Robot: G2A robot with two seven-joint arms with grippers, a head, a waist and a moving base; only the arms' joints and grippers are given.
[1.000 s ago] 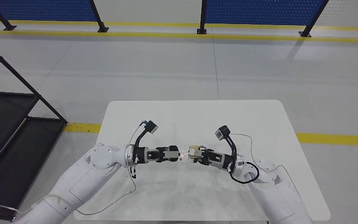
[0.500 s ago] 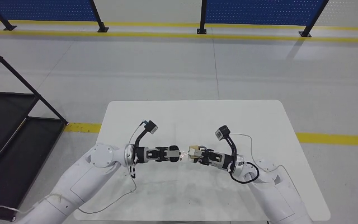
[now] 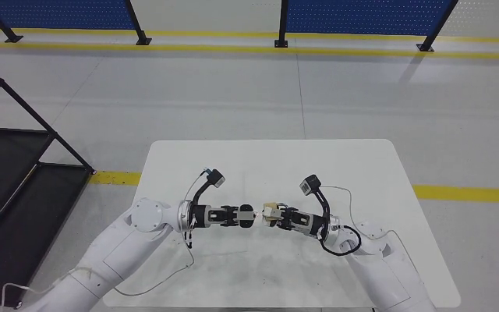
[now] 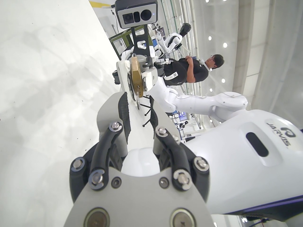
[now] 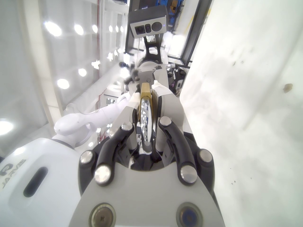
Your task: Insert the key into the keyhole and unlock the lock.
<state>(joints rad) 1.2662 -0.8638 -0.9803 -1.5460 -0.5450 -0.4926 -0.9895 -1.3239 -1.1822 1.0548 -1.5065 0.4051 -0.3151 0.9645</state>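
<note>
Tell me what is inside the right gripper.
A brass padlock, clamped between the right gripper's fingers, shiny shackle toward the wrist. A key meets its far end in the left wrist view; how deep the key sits is covered by the padlock's body.

The top camera sits high above the arms and looks down at the white table (image 3: 273, 168) from far off, so the arms look small. The left wrist camera sits right behind the left gripper (image 4: 138, 103) and looks along it, very close. The right wrist camera sits behind the right gripper (image 5: 144, 93) the same way. These two face each other. One sees the right arm's camera box (image 4: 136, 14), the other the left arm's camera box (image 5: 148, 25). Both see the brass padlock (image 4: 135, 75) between them.
</note>
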